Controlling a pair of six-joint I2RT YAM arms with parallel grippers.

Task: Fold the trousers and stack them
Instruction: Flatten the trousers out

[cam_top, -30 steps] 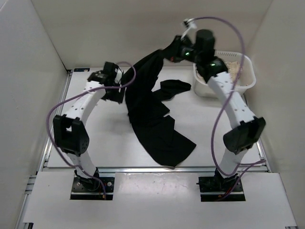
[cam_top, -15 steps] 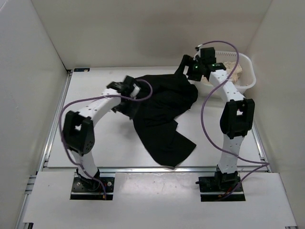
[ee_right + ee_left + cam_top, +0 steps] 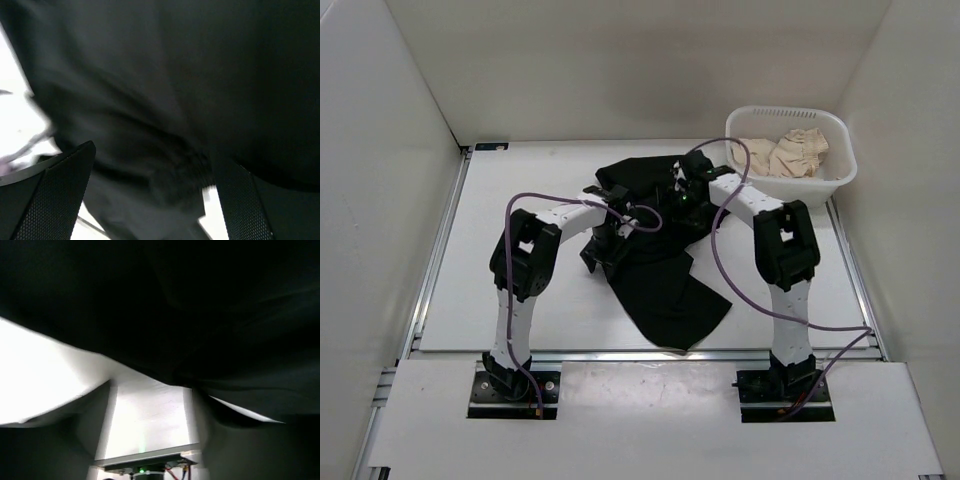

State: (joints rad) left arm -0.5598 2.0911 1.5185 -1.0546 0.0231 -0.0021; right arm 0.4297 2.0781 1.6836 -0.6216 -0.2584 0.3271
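Note:
The black trousers [image 3: 660,270] lie crumpled on the middle of the table, one leg reaching toward the front edge. My left gripper [image 3: 603,245] is low at their left edge. In the left wrist view its blurred fingers [image 3: 95,427] stand apart, with bare table between them and black fabric [image 3: 200,315] overhead. My right gripper [image 3: 678,195] hovers over the upper part of the heap. In the right wrist view its fingers [image 3: 60,190] are spread wide, and mostly dark cloth [image 3: 165,100] lies beyond them, none of it pinched.
A white basket [image 3: 843,172] holding beige cloth [image 3: 785,152] stands at the back right corner. White walls enclose the table on three sides. Purple cables loop off both arms above the cloth.
The right gripper let go of the raised trousers, and they dropped into a heap. Both arms swung down and inward over the cloth. The left jaws have narrowed.

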